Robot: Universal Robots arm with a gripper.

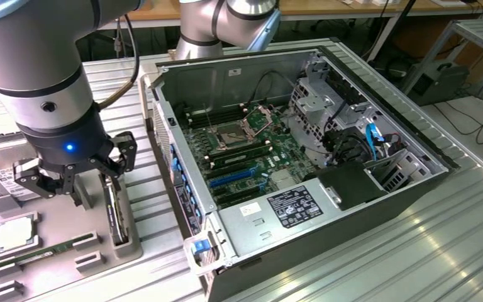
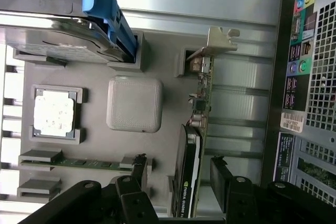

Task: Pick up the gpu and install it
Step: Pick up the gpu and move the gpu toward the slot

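gpu (image 2: 188,182) stood on edge in the tray (image 2: 134,66); I judged it stiff, light, fragile. Hand (image 2: 178,160) spread astride its flat faces: pinch there.

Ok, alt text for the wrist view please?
The open claw straddles the GPU, which stands on edge in a grey parts tray, its metal bracket at the far end. The tray also holds a CPU, a memory stick and a hard drive; the rear ports of the computer case are alongside.
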